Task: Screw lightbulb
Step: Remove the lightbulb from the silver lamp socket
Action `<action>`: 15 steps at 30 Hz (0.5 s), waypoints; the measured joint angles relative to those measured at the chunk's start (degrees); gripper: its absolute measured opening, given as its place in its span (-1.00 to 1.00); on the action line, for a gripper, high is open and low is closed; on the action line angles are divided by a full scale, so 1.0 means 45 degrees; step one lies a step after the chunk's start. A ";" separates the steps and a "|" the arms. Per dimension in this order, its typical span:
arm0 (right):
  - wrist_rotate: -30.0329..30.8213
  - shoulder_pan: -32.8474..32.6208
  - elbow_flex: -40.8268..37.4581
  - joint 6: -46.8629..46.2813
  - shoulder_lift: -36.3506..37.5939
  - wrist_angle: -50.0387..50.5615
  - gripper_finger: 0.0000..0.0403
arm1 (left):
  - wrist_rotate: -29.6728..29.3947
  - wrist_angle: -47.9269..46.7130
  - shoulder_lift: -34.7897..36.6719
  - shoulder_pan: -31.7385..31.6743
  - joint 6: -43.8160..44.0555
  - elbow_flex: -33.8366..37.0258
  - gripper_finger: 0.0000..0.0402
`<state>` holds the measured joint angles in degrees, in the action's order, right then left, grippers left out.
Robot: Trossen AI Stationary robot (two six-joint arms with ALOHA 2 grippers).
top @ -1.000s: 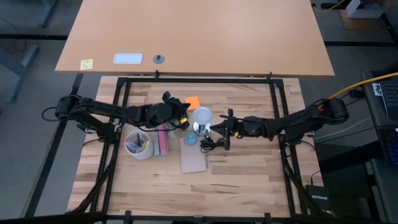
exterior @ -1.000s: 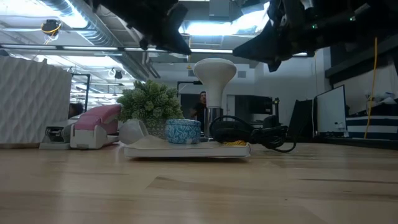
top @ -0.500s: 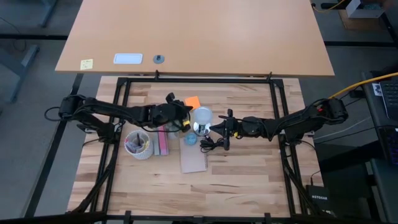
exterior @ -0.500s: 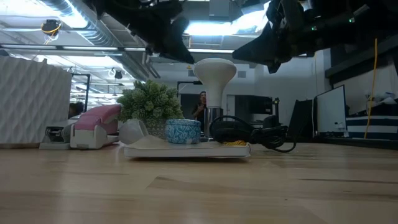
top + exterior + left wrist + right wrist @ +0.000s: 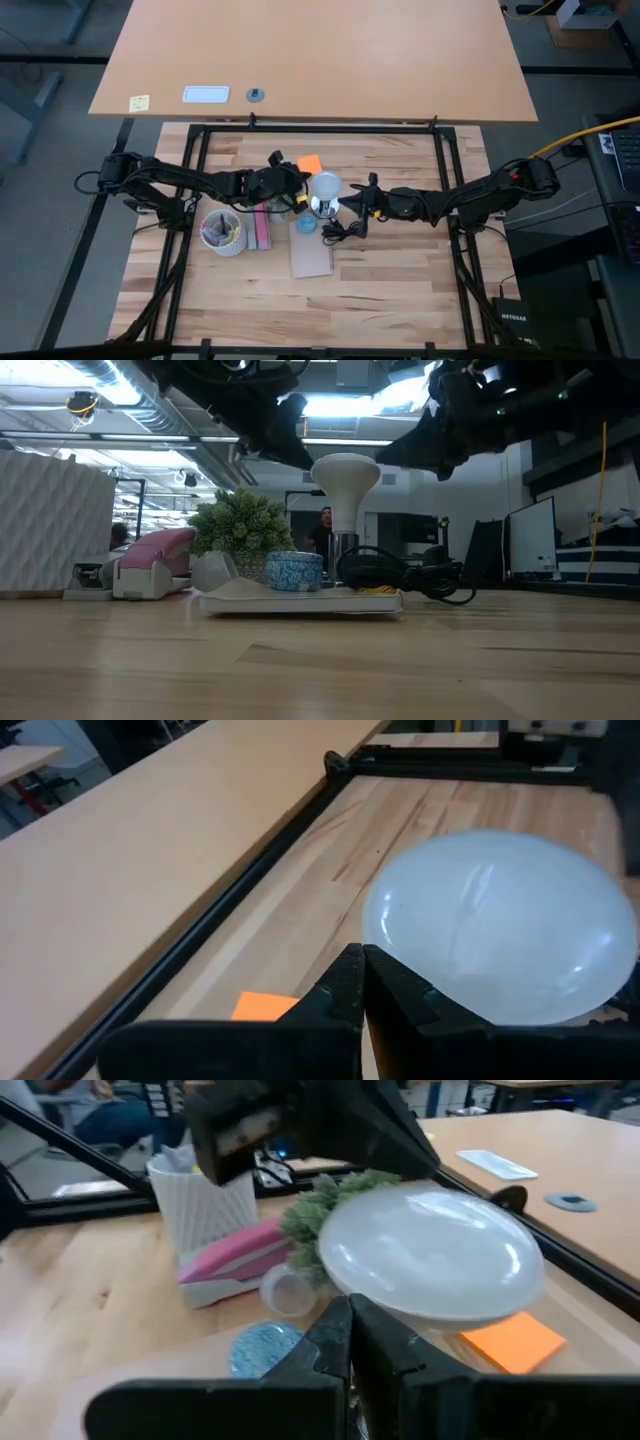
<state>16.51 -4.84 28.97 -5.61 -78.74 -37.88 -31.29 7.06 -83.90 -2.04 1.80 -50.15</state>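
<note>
I see lightbulb [image 5: 325, 186] upright mid-tabletop [image 5: 400, 300], base in socket | left gripper [image 5: 297, 180] just beside its globe, pressed together | right gripper [image 5: 358, 207] on the opposite side, pressed together, both holding nothing

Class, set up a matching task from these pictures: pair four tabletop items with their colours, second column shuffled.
Things:
1. lightbulb
2. sticky note
3. stapler
4. small pot

Colours:
a. orange
b. blue patterned
c. frosted white
d. pink

Pairs: 1-c, 2-a, 3-d, 4-b
</note>
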 joint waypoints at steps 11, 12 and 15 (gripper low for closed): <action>0.1460 -0.0005 0.0000 -0.0004 -0.0049 0.0392 -0.94 | 0.1112 -0.0013 0.0000 0.0160 0.0568 0.0000 -1.00; 0.1661 0.0000 0.0000 -0.0006 -0.0050 0.0426 -0.94 | 0.1103 -0.0039 0.0005 0.0208 0.0565 0.0000 -1.00; 0.2230 -0.0005 0.0000 -0.0004 -0.0049 0.0495 -0.94 | 0.1070 -0.0099 0.0014 0.0362 0.0584 0.0000 -1.00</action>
<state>26.55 -4.86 28.97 -5.63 -78.96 -35.65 -26.48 6.61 -83.83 -0.41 4.43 -50.15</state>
